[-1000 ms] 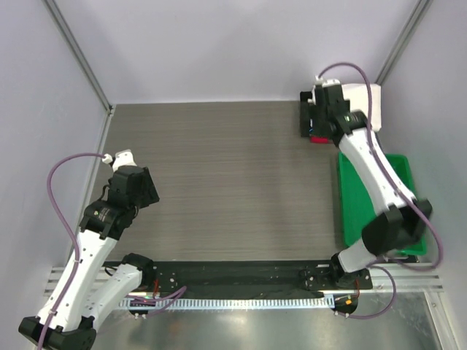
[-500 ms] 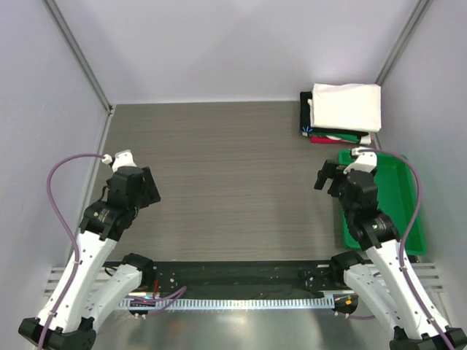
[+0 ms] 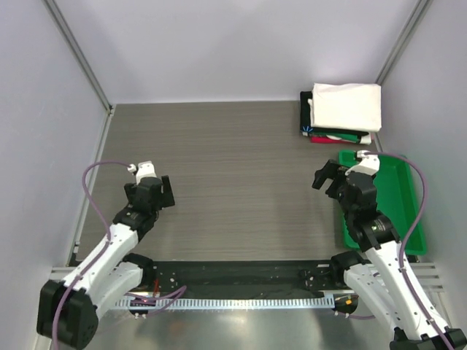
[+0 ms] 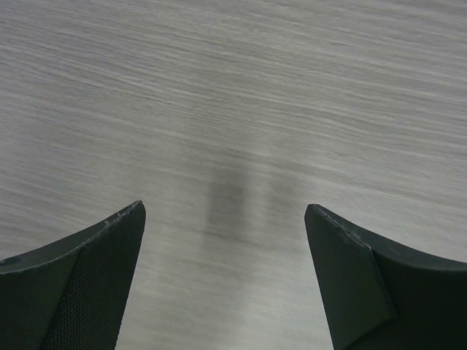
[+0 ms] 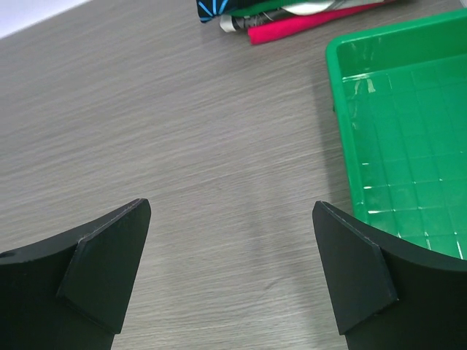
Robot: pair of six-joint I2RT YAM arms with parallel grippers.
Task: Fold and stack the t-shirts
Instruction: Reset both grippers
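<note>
Top external view shows the two arms at the near edge of the worktop (image 3: 233, 168). The left fingers (image 3: 162, 192) hang over the near left part of the worktop. In the left wrist view they are spread wide apart, and there is nothing between them but the bare grey top.

The right fingers (image 3: 325, 175) are on the near right side, just beside the left rim of the green tray (image 3: 398, 193). In the right wrist view they are spread wide too and hold nothing.

The t-shirts (image 3: 343, 120) lie folded in one pile in the far right corner, just past the far end of the tray. A white t-shirt (image 3: 349, 106) is on top. Edges of green, red and black cloth peek out under it. The pile is well apart from both arms.
</note>
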